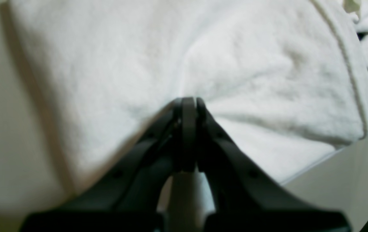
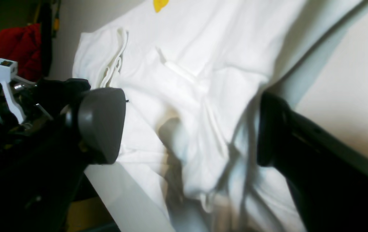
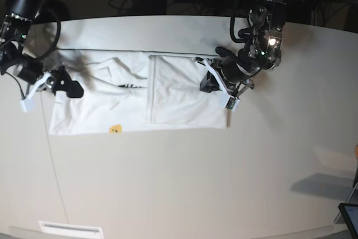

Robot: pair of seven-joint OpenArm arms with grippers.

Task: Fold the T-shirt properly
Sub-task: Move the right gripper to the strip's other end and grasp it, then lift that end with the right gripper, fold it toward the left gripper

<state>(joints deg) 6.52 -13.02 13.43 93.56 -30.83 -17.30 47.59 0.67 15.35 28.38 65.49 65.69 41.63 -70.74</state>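
**A:** Where's the cloth sitting from where you are?

**B:** On my base view the T-shirt (image 3: 134, 96) lies flat across the far half of the pale table (image 3: 184, 183), mostly plain white side up. One panel is folded over on its right part, making a neat rectangle with a straight crease down the middle of the garment. A small yellow bit of print (image 3: 115, 129) peeks out along the near edge, and a dark mark shows near the middle.

**A:** And the left arm?

**B:** The left gripper (image 3: 208, 84) is at the shirt's right edge in that view. Through its wrist camera I see its jaws pressed tight together, tips against the white fabric (image 1: 235, 64), with creases fanning out from the tips. I cannot tell whether any cloth is actually pinched between them. A stitched hem (image 1: 348, 64) runs down the right side of that picture.

**A:** The right one?

**B:** The right gripper (image 3: 64, 84) sits at the shirt's left end in the base view. Its wrist camera shows the jaws spread wide, one finger (image 2: 101, 124) on either side of rumpled, bunched fabric (image 2: 197, 129), nothing clamped. Something red (image 2: 18, 48) is off in the dark background there.
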